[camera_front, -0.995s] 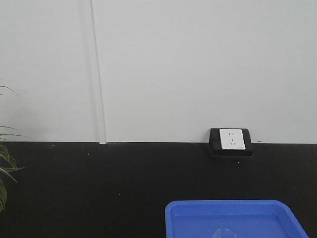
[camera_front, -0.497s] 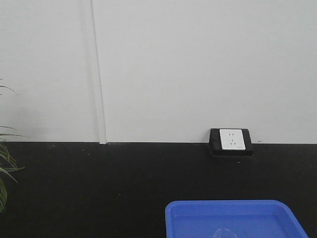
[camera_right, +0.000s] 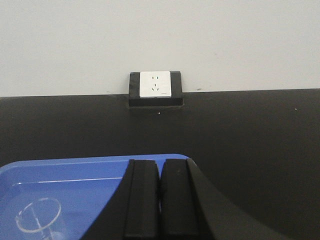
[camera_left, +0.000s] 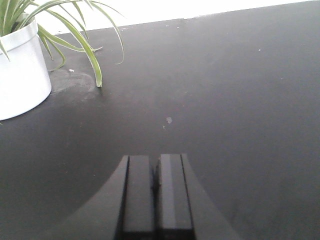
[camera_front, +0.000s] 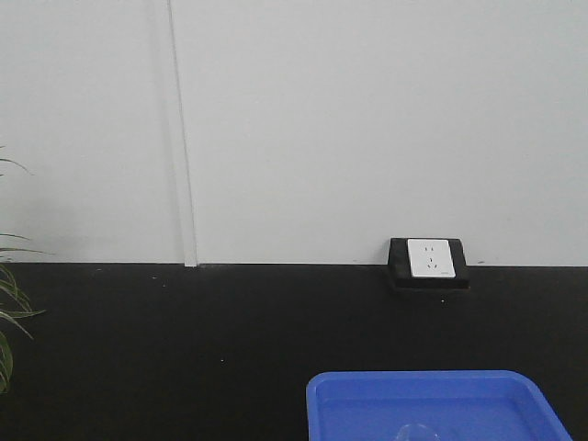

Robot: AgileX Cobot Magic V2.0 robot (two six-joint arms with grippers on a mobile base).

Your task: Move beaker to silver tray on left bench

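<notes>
The small clear glass beaker [camera_right: 37,216] stands inside the bright blue plastic tray [camera_right: 90,175], in its near-left part as the right wrist view shows it, with its round flared rim facing up and nothing visible inside. In the front view only a faint arc of its rim [camera_front: 411,430] shows at the bottom edge, within the same blue tray [camera_front: 432,395]. The tray rests on a long matte black worktop [camera_front: 184,340] that runs back to a pale grey-white wall [camera_front: 367,119]. At that junction sits a white wall socket in a black housing [camera_front: 429,258], beyond the tray's far rim and well apart from it. The right gripper [camera_right: 160,162] hangs over the tray's right part, to the right of the beaker and apart from it. Its two black fingers [camera_right: 142,200] are pressed together, with only a thin seam between them and nothing held. The left gripper [camera_left: 155,159] is over a bare stretch of the black worktop, its fingers [camera_left: 137,195] likewise closed against each other and empty. To its far left a round white pot [camera_left: 20,75] stands on the worktop, holding a plant with long green leaves [camera_left: 75,30] that droop toward the surface. A few of those leaves [camera_front: 9,303] reach into the left edge of the front view.
</notes>
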